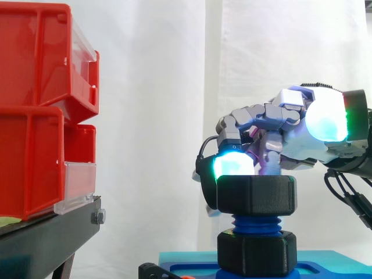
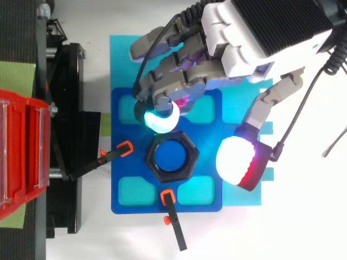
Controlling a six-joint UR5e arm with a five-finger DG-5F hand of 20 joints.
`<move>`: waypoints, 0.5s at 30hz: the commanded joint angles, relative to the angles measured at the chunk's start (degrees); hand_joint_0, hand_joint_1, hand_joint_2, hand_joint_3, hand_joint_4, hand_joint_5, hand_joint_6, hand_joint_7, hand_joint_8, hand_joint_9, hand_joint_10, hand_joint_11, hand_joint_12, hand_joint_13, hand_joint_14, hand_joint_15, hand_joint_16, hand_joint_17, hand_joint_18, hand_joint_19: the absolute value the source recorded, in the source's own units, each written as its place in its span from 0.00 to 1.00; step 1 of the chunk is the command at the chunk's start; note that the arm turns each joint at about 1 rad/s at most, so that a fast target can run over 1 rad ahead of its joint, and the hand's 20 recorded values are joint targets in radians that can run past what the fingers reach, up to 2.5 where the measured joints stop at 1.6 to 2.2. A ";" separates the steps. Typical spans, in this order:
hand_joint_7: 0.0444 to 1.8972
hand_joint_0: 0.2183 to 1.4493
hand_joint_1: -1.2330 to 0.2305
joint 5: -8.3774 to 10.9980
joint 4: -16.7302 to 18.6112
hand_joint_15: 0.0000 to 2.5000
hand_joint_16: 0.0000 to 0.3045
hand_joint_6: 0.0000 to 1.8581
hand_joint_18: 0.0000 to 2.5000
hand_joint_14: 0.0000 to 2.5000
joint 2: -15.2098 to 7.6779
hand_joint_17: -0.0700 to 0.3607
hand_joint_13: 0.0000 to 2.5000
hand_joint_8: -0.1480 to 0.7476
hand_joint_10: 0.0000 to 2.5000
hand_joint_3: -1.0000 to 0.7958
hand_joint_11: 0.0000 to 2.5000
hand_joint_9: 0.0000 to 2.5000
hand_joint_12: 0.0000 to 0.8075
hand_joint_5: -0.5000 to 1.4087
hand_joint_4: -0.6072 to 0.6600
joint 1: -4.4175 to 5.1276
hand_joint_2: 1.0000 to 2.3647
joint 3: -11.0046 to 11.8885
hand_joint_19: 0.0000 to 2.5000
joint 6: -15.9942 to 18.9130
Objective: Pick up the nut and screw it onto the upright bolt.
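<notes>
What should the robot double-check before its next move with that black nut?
1. Black hexagonal plastic nut on top of the blue threaded bolt: ok.
2. Bolt upright: ok.
3. Robot hand gripping nut: not ok; cyan fingertip at its rim, thumb pad apart.
4. Threads engaged: cannot tell.
5. Nut down to lower black nut: not ok, thread shows between.

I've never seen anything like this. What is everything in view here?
Nut: one, black, atop the bolt.
Bolt: one, blue, upright on the plate.
Hex base: one, black, at the bolt's foot.
Plate: one, blue, on a cyan mat.
Clamps: two, orange and black, at the plate's edges.
Bins: two, red, stacked on the black stand.
Curtain: one, white, behind.
Hand: one, grey, glowing pads, over the nut.
</notes>
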 commanded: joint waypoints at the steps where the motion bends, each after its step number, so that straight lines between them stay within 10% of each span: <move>1: 0.57 0.21 0.65 -0.18 0.04 0.03 0.05 0.41 0.28 0.00 0.00 0.24 0.44 0.39 0.00 0.28 0.10 0.68 0.23 0.28 0.51 -0.13 0.00 0.03 0.00 0.00; 15: 0.50 0.22 0.67 -0.45 1.36 0.06 0.03 0.42 0.39 0.00 0.00 0.21 0.53 0.34 0.01 0.28 0.28 0.80 0.21 0.28 0.50 -0.57 0.00 0.03 0.02 0.17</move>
